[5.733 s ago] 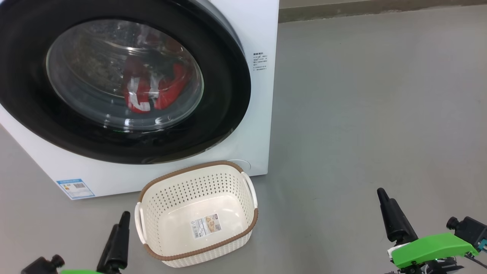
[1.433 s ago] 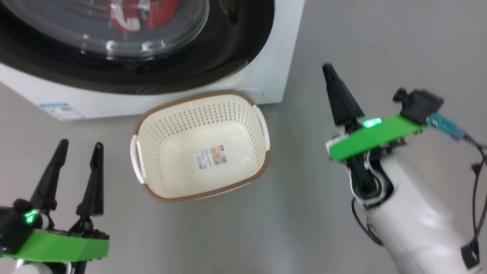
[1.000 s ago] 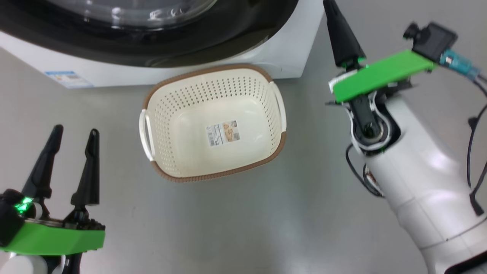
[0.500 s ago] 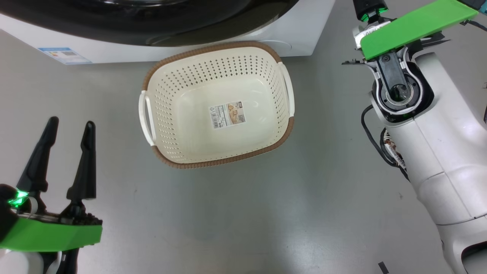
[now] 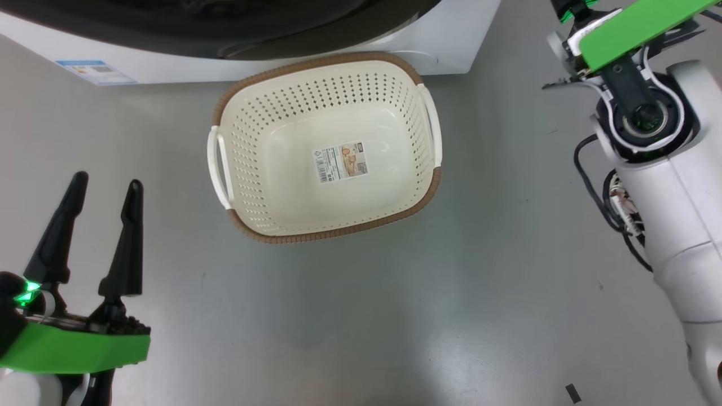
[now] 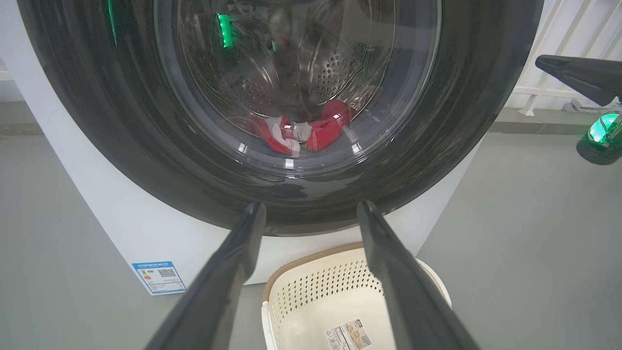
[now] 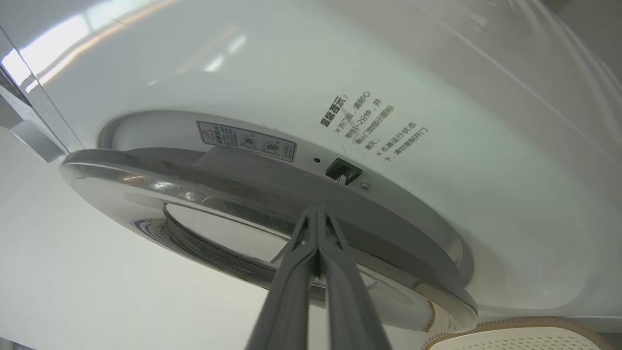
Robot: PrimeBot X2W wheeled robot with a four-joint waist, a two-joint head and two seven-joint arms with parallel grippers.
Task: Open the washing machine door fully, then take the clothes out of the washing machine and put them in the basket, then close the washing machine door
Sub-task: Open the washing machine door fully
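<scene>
Entry, door-opening stage: right arm point(image 5: 677, 214) has swung up from the 4 o'clock corner of the head view to 1 o'clock, beside the right flank of the washing machine point(image 5: 451, 45); the head camera has dipped meanwhile, so the slide of the whole scene is the camera's, not the things'; right gripper point(image 7: 317, 214), fingers pressed together and holding nothing, tips now at the free edge of the washing machine door point(image 7: 146, 182), apparently at the slit between door and machine front, just below the latch socket point(image 7: 343, 171), contact not confirmable; door itself ajar at most, not yet swung wide; left gripper point(image 5: 108, 181) at 8 o'clock in the head view, fingers spread wide and empty, unchanged over the last second, aimed at the door glass; clothes point(image 6: 328, 131), red bundle low in the drum point(image 6: 335, 73), behind the glass; basket point(image 5: 327, 234), empty, on the floor point(image 5: 361, 316) at 6 o'clock of the door, just before the machine, placed as before; reading: approach looks finished and the first step about to begin, closed fingers suiting a hook behind the rim to lever the door outward; unloading and closing all remain
</scene>
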